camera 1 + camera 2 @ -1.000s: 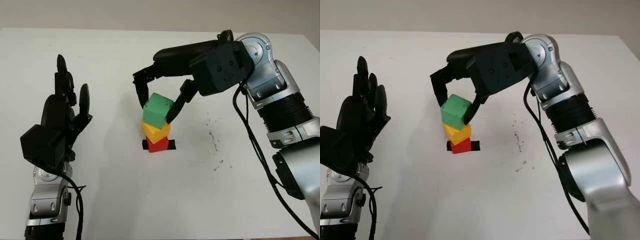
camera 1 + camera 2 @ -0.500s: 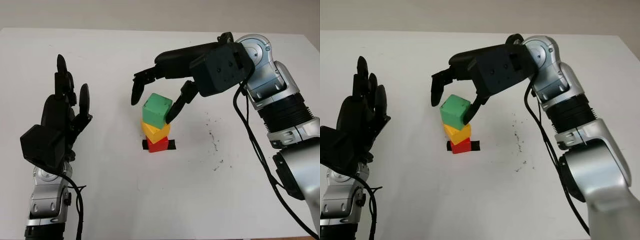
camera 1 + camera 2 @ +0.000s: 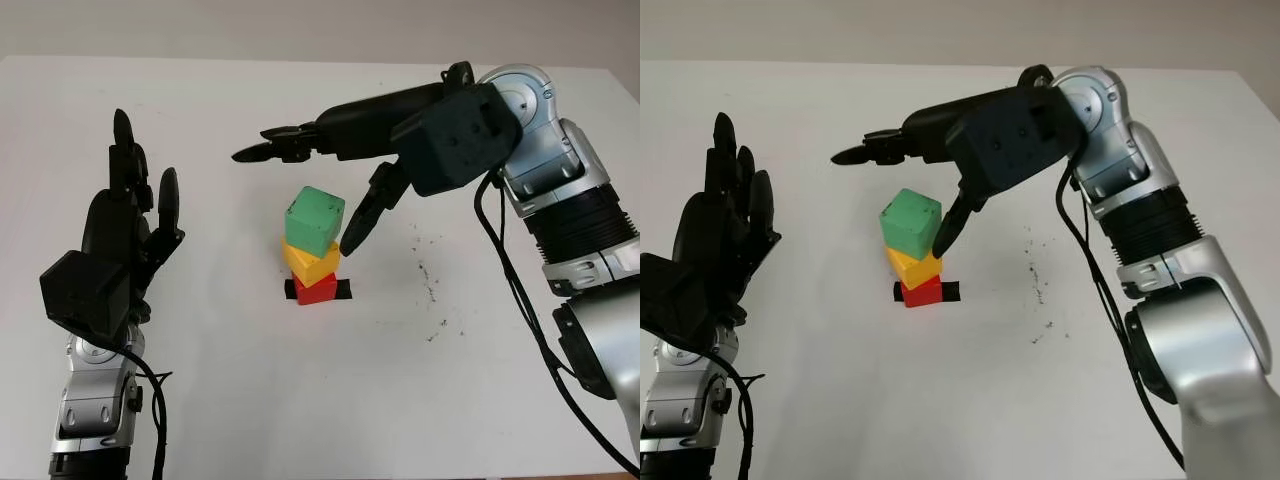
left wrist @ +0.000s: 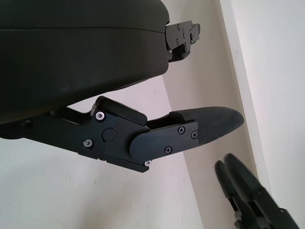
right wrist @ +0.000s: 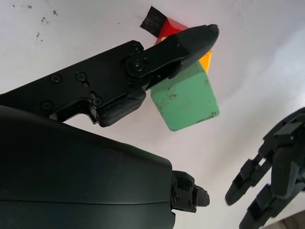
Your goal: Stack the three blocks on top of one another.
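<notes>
The green block (image 3: 315,220) now stands free on top of the yellow block (image 3: 312,263), which sits on the red block (image 3: 316,289) over a strip of black tape (image 3: 343,290) near the middle of the white worktop (image 3: 300,400). A second ago the right hand (image 3: 330,190) was closed around the green block, fingers on two sides of it; half a second ago the long fingers had swung off its far side; now they reach out level toward ten o'clock, well above and beyond the block, and only the thumb (image 3: 362,215) hangs close beside the block's three-o'clock face. Whether the thumb tip touches the stack cannot be determined. The green block has kept its place through the release, sitting slightly rotated and a little off square to the yellow one. Judgement: all three blocks are stacked, the release is essentially complete, and what remains is to draw the hand clear without the thumb brushing the column. The right hand is open and holds nothing; its arm reaches in from three o'clock, wrist raised, palm turned down over the stack. The left hand (image 3: 120,245) is open, held about level at about nine o'clock from the stack, well apart from it, idle.
</notes>
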You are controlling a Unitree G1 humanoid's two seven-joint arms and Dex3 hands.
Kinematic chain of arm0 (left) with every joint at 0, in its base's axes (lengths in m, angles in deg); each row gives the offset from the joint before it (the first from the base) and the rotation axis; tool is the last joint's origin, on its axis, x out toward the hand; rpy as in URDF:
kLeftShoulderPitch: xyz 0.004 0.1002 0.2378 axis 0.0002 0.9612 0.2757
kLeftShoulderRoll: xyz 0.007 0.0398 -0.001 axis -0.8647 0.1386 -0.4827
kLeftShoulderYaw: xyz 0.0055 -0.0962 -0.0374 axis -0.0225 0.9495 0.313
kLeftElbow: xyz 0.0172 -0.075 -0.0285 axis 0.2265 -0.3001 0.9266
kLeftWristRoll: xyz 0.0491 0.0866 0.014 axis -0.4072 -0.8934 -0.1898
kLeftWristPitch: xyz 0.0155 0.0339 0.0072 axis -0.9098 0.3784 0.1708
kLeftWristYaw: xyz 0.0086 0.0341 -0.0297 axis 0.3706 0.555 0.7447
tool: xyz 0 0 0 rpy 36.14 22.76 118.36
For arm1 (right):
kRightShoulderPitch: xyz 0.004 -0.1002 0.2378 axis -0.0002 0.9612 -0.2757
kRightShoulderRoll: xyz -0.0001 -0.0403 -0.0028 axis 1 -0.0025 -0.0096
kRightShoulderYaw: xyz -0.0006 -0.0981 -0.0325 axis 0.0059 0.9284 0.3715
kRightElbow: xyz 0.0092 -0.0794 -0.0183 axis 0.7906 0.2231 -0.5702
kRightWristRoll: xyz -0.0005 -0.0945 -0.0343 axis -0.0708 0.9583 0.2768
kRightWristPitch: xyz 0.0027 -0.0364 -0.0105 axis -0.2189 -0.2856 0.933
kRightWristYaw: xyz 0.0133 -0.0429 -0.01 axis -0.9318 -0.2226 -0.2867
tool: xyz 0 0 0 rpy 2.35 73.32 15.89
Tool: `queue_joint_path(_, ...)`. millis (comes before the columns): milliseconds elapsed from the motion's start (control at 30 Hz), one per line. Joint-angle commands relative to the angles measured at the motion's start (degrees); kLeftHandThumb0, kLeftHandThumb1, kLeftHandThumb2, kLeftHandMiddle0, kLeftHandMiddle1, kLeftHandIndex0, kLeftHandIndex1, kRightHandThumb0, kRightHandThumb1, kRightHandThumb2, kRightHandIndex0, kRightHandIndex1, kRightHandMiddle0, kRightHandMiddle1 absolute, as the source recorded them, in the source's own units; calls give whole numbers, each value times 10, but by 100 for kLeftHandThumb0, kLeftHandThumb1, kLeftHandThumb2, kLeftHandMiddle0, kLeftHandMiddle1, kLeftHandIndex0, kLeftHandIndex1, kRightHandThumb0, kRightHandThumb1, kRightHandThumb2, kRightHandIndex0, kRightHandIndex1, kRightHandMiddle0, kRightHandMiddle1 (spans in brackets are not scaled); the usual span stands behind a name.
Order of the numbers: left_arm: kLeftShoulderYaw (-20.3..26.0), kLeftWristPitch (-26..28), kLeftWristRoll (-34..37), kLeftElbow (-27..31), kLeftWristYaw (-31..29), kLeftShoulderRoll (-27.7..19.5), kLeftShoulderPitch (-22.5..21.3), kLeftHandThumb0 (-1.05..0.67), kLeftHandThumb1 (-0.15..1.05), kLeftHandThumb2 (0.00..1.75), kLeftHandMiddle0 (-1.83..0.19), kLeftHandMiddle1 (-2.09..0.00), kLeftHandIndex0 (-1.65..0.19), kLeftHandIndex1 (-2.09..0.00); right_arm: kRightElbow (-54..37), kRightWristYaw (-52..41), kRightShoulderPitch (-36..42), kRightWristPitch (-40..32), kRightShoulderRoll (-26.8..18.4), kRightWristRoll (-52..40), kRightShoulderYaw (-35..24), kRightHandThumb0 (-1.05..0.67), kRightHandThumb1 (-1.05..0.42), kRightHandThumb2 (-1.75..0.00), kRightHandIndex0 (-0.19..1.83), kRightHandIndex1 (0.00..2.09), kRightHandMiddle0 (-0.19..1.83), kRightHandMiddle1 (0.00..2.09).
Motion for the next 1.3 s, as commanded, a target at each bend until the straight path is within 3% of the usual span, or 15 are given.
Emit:
queue_joint_path(0,-1,-9,-3,1,-4,-4,6,-76,105,66,19,-5,19,-3,-26,10,5,-26,-19,-13,-27,-99,-103,-16,-19,0,-19,0)
queue_joint_path(167,2,-12,4,-5,-9,-4,3,-76,105,67,19,-5,19,-2,-54,92,57,-79,-24,-46,-95,-96,-105,-50,-19,0,-19,0)
queue_joint_path(300,4,-2,13,-4,-13,-2,-2,-77,105,66,19,-5,19,-2,-24,144,96,-64,-17,-83,-140,-90,-105,-60,-19,0,-19,0)
queue_joint_path(367,5,5,18,0,-13,-2,-4,-77,105,65,18,-5,19,-1,-9,174,116,-58,-11,-97,-158,-86,-105,-63,-19,0,-19,0)
queue_joint_path(600,8,-15,19,-22,-19,-12,-20,-78,105,66,17,-6,19,-1,-16,271,200,-157,35,-152,-204,-84,-105,-65,-19,0,-19,0)
queue_joint_path(767,4,-20,25,-38,-33,-13,-30,-76,105,68,19,-4,19,0,-40,396,281,-166,114,-174,-236,-81,-105,-68,-19,0,-19,0)
queue_joint_path(1067,2,-16,30,-47,-42,-10,-36,-77,105,69,19,-1,19,0,-33,459,334,-145,173,-188,-242,-81,-105,-75,-19,0,-19,0)
queue_joint_path(1167,2,-20,40,-46,-50,-8,-33,-77,105,68,19,0,19,0,-22,491,353,-108,202,-187,-246,-77,-105,-76,-19,0,-19,0)
queue_joint_path(1267,1,-22,41,-44,-52,-7,-30,-77,105,68,19,0,19,0,-10,500,366,-79,203,-169,-236,-76,-105,-80,-19,0,-19,0)
